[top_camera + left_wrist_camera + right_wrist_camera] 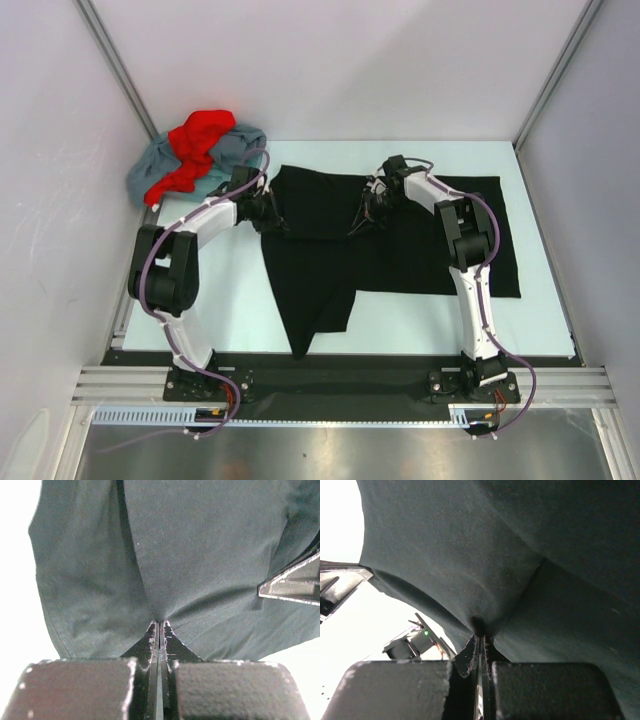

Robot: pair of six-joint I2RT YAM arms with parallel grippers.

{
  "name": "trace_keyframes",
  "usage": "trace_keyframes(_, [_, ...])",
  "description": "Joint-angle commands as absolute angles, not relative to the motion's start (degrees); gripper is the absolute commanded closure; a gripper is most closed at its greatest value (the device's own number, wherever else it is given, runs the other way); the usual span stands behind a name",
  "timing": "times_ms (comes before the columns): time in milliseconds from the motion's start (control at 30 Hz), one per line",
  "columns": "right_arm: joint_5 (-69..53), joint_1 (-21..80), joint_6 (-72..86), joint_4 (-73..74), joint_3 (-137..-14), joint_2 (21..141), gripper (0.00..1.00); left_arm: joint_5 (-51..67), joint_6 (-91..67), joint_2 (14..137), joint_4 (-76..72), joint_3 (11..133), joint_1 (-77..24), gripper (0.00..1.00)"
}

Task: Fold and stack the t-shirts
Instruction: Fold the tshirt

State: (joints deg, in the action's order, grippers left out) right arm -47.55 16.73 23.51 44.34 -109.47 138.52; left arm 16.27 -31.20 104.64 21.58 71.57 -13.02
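Note:
The black t-shirt [400, 250] lies spread across the middle of the table, one part hanging toward the front as a point. My left gripper [268, 212] is shut on its left edge; in the left wrist view [160, 624] cloth puckers at the closed tips. My right gripper [372, 205] is shut on the shirt's upper middle, lifting a fold; the right wrist view [481, 636] shows cloth [470, 555] draped over the closed tips. The red t-shirt [198, 145] lies crumpled on the grey-blue t-shirt [232, 152] at the back left. No logo shows.
The white table mat [240, 310] ends at a metal rail [340, 385] at the front. Grey enclosure walls stand left, right and behind. The other arm's gripper shows at the right edge of the left wrist view [295, 582].

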Motion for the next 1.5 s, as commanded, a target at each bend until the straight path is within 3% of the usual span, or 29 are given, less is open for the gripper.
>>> trace_keyframes(0, [-48.9, 16.4, 20.7, 47.1, -109.6, 136.7, 1.00, 17.4, -31.7, 101.7, 22.7, 69.9, -12.6, 1.00])
trace_keyframes(400, [-48.0, 16.7, 20.6, 48.3, -109.2, 136.9, 1.00, 14.9, -31.6, 99.0, 23.5, 65.4, -12.7, 0.99])
trace_keyframes(433, [-47.3, 16.7, 20.7, 48.3, -108.7, 136.3, 0.96, 14.9, -31.4, 99.0, 23.5, 65.4, -12.7, 0.96])
trace_keyframes(467, [-46.6, 16.5, 20.9, 49.0, -108.4, 135.8, 0.87, 14.0, -30.0, 99.1, 23.6, 66.2, -12.7, 0.86])
trace_keyframes(533, [-43.4, 16.0, 21.4, 49.4, -107.6, 132.1, 0.77, 10.5, -28.1, 97.7, 25.6, 68.6, -13.0, 0.70])
trace_keyframes(567, [-41.3, 15.6, 21.6, 48.9, -107.4, 130.4, 0.71, 8.6, -25.9, 96.9, 26.2, 69.5, -13.1, 0.57])
trace_keyframes(667, [-27.5, 12.6, 26.3, 41.2, -105.8, 122.7, 0.45, 2.5, -21.8, 96.3, 28.7, 75.2, -13.1, 0.43])
trace_keyframes(733, [-22.0, 9.1, 30.7, 31.8, -101.1, 119.8, 0.39, 2.4, -20.9, 98.1, 28.0, 79.0, -13.1, 0.39])
trace_keyframes(767, [-20.5, 8.4, 30.4, 22.8, -99.8, 118.1, 0.38, 3.6, -19.6, 100.4, 27.3, 80.3, -13.1, 0.38])
trace_keyframes(867, [-14.4, 4.6, 30.2, 16.4, -102.6, 121.3, 0.32, 4.8, -18.9, 106.4, 25.8, 86.6, -13.4, 0.37])
trace_keyframes(1167, [-11.8, -5.5, 22.9, 19.5, -119.1, 132.3, 0.28, -4.9, -18.1, 126.3, 24.4, 110.1, -13.7, 0.45])
trace_keyframes(1467, [-12.7, -15.3, 18.0, 25.0, -124.1, 137.7, 0.33, -12.0, -22.2, 134.5, 22.6, 116.5, -14.1, 0.43])
